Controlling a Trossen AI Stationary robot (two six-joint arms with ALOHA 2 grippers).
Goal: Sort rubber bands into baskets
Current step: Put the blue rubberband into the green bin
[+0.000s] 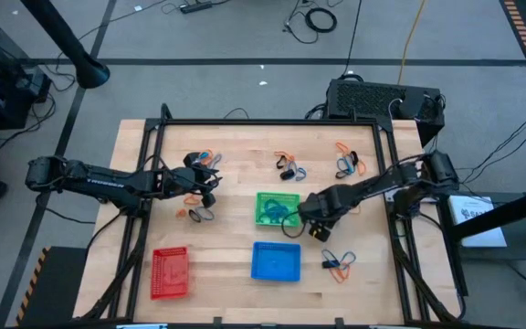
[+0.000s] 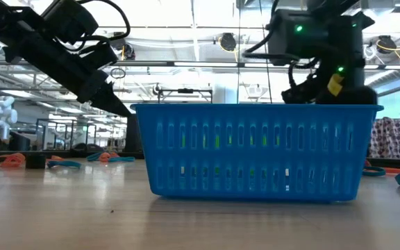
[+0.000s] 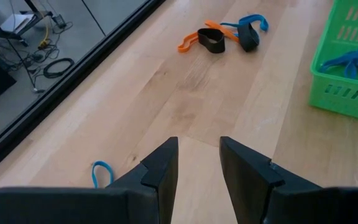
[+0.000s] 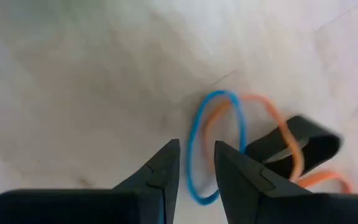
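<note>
High view: green basket (image 1: 278,208) with blue bands (image 1: 277,213); both fingers narrowly parted, empty.

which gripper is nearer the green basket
The right. The right gripper sits just off the green basket, at its right edge. The left gripper is farther off to its left, over a cluster of rubber bands.

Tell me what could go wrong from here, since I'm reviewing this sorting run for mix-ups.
1. Under the open right claw, the blue band overlaps an orange band and a black band, so a pinch may lift several colours together.
2. That claw is close beside the green basket; a sideways swing could nudge it.
</note>
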